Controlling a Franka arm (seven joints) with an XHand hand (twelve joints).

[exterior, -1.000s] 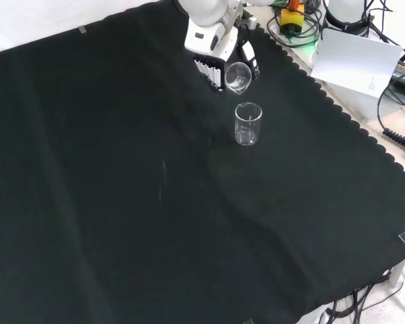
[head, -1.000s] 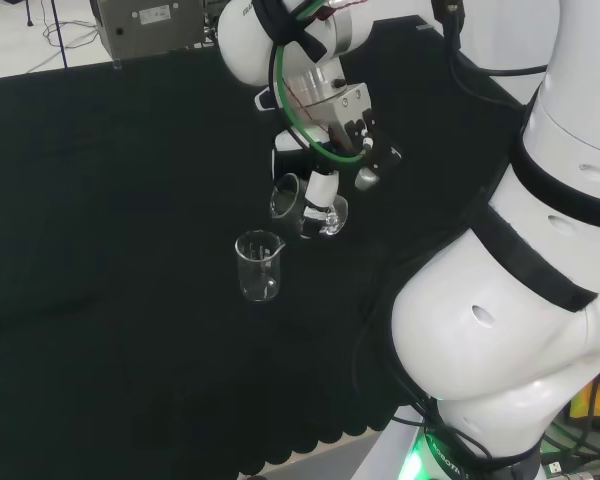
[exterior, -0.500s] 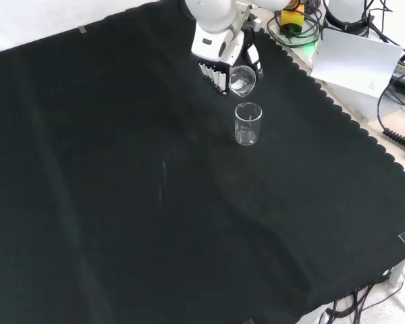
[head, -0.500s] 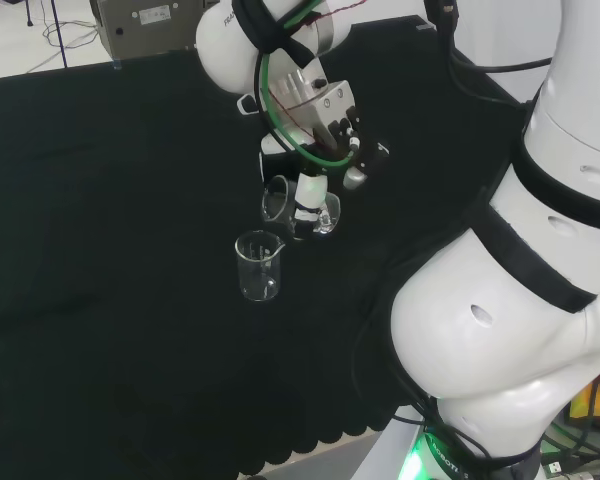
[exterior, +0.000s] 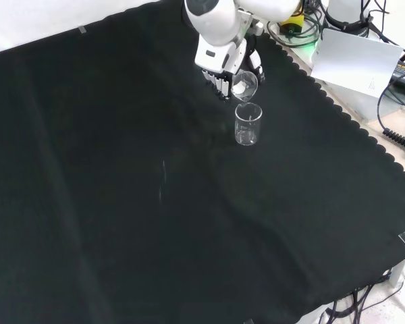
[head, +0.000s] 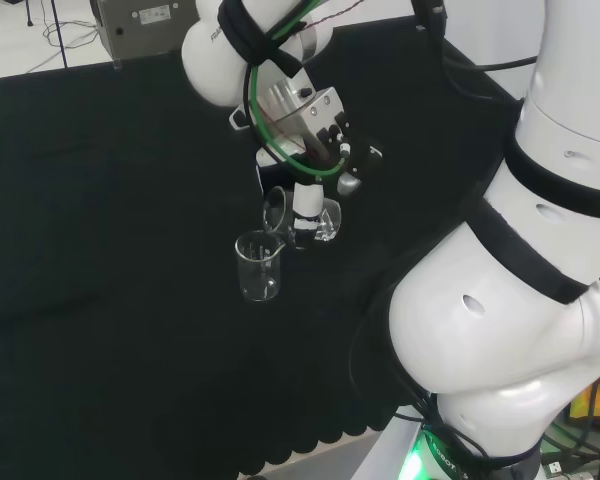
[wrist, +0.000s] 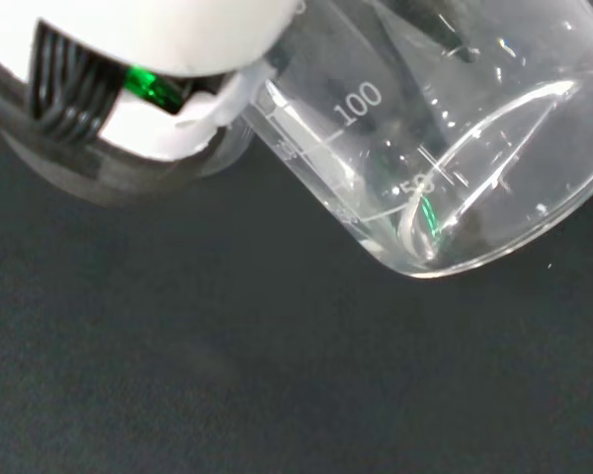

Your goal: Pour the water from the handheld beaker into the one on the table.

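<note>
Handheld beaker [head: 298, 216]: clear glass with printed graduation marks, tilting steeply, its mouth just above the rim of the table beaker [head: 259, 266]. A little water is pooling in its lower side. Table beaker: clear, standing upright on the black cloth [exterior: 121, 202], spout showing.

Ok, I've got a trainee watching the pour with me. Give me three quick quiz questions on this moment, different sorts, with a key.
1. True or false: the held beaker is tilted toward the table beaker.
2. In the front view, the hand is: A) above the table beaker, B) below it, C) far left of it.
3. Fill in: the bench is covered by a ___ cloth.

Key: 1 true; 2 A; 3 black.
</note>
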